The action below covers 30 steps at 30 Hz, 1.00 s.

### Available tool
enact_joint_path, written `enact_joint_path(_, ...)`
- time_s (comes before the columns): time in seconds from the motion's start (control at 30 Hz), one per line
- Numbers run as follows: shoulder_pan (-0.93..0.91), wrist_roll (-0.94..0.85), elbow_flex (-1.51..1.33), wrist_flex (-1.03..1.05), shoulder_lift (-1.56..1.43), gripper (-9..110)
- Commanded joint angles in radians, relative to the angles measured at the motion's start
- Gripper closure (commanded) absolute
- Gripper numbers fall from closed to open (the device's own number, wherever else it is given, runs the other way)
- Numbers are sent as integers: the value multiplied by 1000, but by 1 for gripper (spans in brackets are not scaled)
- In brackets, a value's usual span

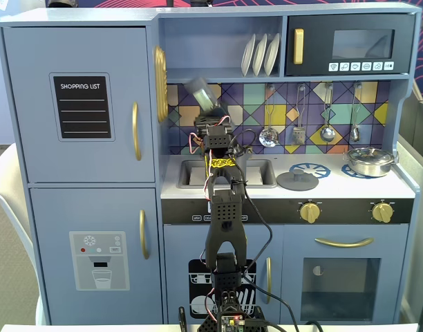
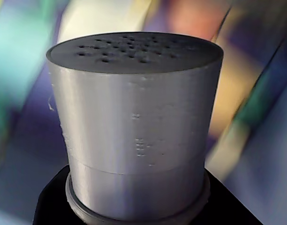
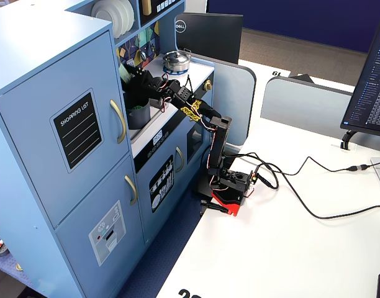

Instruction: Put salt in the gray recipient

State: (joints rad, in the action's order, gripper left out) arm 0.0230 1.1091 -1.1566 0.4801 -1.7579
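My gripper is shut on the salt, a gray cylindrical shaker. I hold it high in front of the backsplash, tilted up to the left and motion-blurred. In the wrist view the salt fills the frame, perforated top uppermost, with black jaw parts around its base. From the side, the gripper and the salt are above the gray recipient, a dark gray pot on the counter's left end. In the front fixed view the arm hides the recipient.
A shiny steel pan stands on the right burner and a flat gray lid lies on the left burner. The sink is behind the arm. Utensils hang on the backsplash. The cupboard wall is left of the pot.
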Motion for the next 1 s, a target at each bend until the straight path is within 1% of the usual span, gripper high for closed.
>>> enact_joint_path(0.0,0,-49,32,-170,-32,101)
enact_joint_path(0.07,-21,-31,46,-83,-31,101)
enact_joint_path(0.2,-66,31,137,305,5,101)
enact_joint_path(0.23,-71,40,138,367,8,101)
enact_joint_path(0.3,-67,41,123,417,11,101)
enact_joint_path(0.4,-35,35,106,356,11,101)
enact_joint_path(0.57,-6,-32,77,43,-11,101)
enact_joint_path(0.63,-11,-94,83,-17,-21,101)
enact_joint_path(0.7,-32,-215,80,-15,-41,101)
enact_joint_path(0.77,-74,-436,52,-2,-72,101)
enact_joint_path(0.9,-210,-1097,-37,-40,-141,101)
enact_joint_path(0.97,-304,-1433,-98,-123,-175,101)
